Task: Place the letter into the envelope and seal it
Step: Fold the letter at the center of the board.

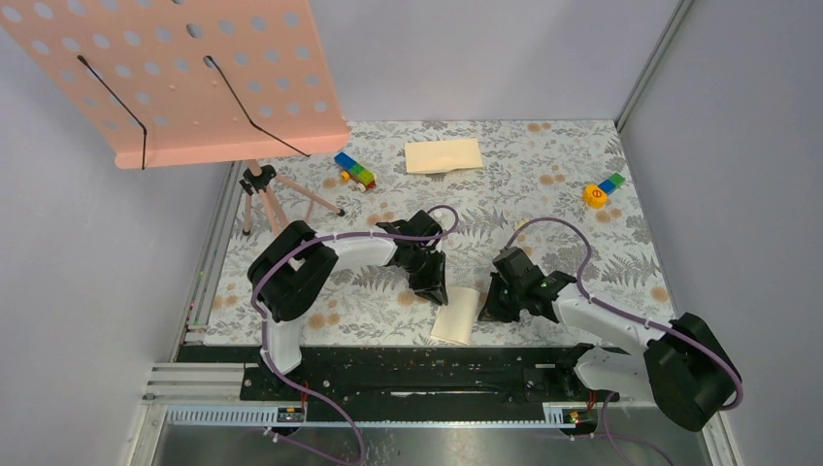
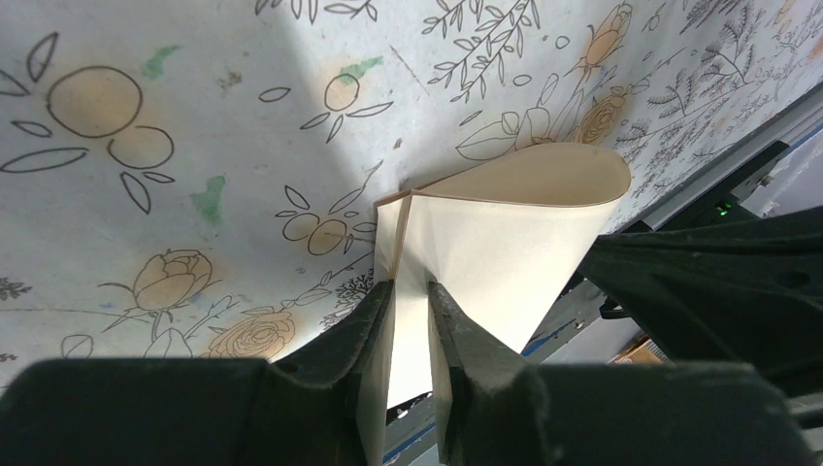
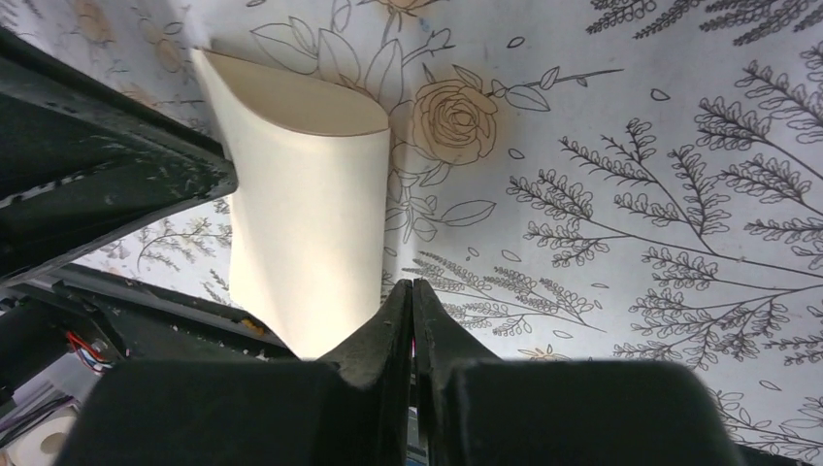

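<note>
The left tool (image 2: 412, 291) is seen clamped on the letter (image 2: 505, 228), which is bent over into a loop near the front of the table (image 1: 543, 194). The right tool (image 3: 412, 291) is pressed shut, empty, just beside it. The envelope (image 1: 444, 155) lies well apart at the far side; insertion and sealing are judged not yet begun.

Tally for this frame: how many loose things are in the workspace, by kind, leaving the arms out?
Paper items: 2, the letter and the envelope
Block toys: 2, the left block toy and the right block toy
Stands: 1, the pink music stand
Total: 5
</note>
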Tool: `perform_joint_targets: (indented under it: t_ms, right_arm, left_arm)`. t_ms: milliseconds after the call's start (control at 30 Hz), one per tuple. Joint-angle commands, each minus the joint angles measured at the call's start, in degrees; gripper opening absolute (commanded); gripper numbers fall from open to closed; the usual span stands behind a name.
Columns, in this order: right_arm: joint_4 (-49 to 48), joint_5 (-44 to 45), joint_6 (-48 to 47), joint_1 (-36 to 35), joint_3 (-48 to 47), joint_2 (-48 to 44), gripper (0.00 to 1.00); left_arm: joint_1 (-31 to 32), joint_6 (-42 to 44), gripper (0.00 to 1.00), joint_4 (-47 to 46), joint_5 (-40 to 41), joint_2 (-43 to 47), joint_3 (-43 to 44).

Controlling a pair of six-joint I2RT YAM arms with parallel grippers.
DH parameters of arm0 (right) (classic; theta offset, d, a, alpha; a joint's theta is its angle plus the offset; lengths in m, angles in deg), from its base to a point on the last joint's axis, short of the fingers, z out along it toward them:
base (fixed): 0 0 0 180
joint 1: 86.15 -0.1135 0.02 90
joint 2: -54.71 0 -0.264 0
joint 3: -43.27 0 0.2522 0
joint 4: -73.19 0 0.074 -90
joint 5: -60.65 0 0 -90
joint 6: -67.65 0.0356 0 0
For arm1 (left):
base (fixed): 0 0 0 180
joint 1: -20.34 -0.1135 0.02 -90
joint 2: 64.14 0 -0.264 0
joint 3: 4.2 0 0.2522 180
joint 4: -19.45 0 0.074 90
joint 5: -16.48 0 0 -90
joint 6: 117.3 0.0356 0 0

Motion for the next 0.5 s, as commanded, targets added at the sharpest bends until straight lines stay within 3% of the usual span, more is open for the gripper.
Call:
perform_joint_targets:
  t_ms: [0,467]
  right_arm:
    - [-1.94,-1.0,-0.43,0.21,-3.13,2.64,0.06]
    - [-6.71,-1.11,0.13,0.26,-1.91,-0.53,0.03]
  left_arm:
    - [0.21,1.74,0.21,2.55,3.0,1.44,-1.31]
    - [0.27,2.18,0.21,2.93,2.93,1.76,-1.69]
